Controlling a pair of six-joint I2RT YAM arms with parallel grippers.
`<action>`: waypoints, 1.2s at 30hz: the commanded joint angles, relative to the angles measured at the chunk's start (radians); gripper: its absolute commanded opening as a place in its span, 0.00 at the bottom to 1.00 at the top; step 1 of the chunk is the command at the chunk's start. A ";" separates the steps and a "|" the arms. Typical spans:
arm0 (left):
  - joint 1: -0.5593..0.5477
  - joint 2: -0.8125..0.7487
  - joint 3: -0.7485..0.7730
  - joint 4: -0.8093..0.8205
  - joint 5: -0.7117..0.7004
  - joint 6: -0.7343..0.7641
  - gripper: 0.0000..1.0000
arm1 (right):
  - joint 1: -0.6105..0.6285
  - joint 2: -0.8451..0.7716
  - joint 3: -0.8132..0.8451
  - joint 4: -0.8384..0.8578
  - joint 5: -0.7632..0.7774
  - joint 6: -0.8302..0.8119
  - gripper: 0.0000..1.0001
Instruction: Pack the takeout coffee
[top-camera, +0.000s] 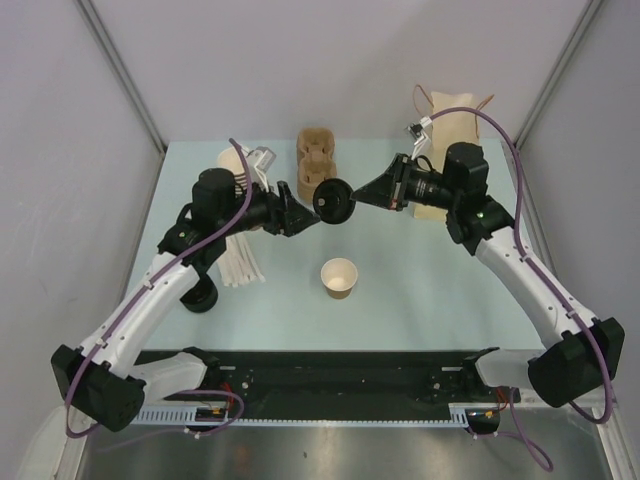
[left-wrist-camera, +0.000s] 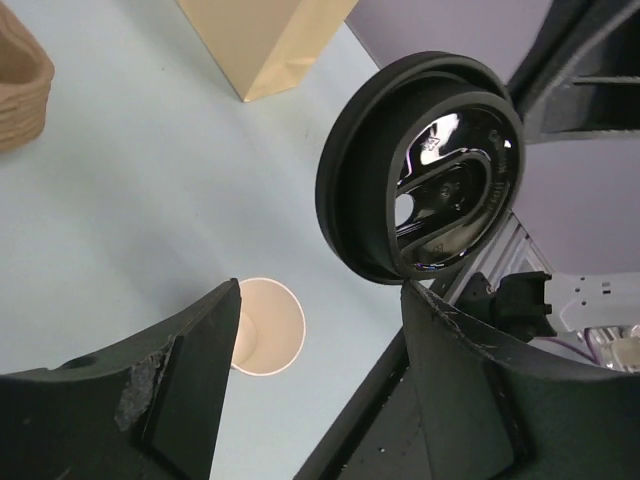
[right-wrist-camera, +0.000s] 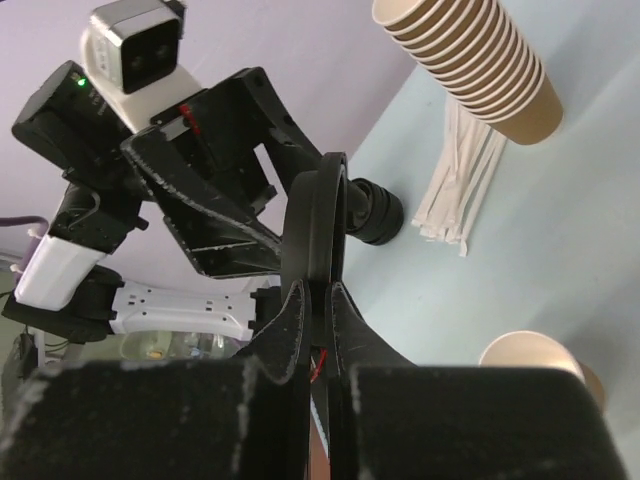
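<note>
Right jaws: clamped together on the rim of the black lid (top-camera: 333, 201), gripping it edge-on, with only a thin black arc visible above the fingertips (right-wrist-camera: 290, 330) in the right wrist view. Left jaws: apart, with both fingers (left-wrist-camera: 150, 400) spread wide just beneath the lid and closed on nothing. Possible contact between the right-hand finger and the lid's lower rim, but too close to call from the left wrist view.

Lid held in the air between the left arm (top-camera: 160, 290) and the right arm (top-camera: 520, 270), standing on edge, glossy moulded face turned toward the left arm.

Small brown paper cup (top-camera: 339, 277): upright on the pale blue table (top-camera: 420, 300), uncovered, cream inside showing. Seen from the top camera, at 6 o'clock from the lid, near the middle of the table, apart from both arms.

Around the cup, by the same clock:
- at 12 o'clock, near the far edge, a brown pulp cup carrier (top-camera: 316, 160)
- at 10 o'clock, a stack of brown cups (top-camera: 232, 160), partly hidden behind the left arm
- at 9 o'clock, a loose bundle of white stirrers (top-camera: 240, 265), lying flat
- farther out at 9 o'clock, a short black stack (top-camera: 200, 296), likely lids, half hidden under the left arm
- at 1 o'clock, in the far right corner, a tan paper bag (top-camera: 450, 115), standing behind the right arm
</note>
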 joint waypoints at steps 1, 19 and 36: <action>-0.020 -0.008 0.074 0.000 -0.045 -0.070 0.69 | 0.018 -0.073 -0.042 0.134 0.011 0.113 0.00; -0.028 -0.033 0.094 -0.027 -0.085 -0.088 0.55 | 0.000 -0.122 -0.090 0.087 0.092 0.097 0.00; -0.095 0.047 0.174 -0.059 -0.178 -0.042 0.40 | 0.026 -0.126 -0.116 0.061 0.120 0.119 0.00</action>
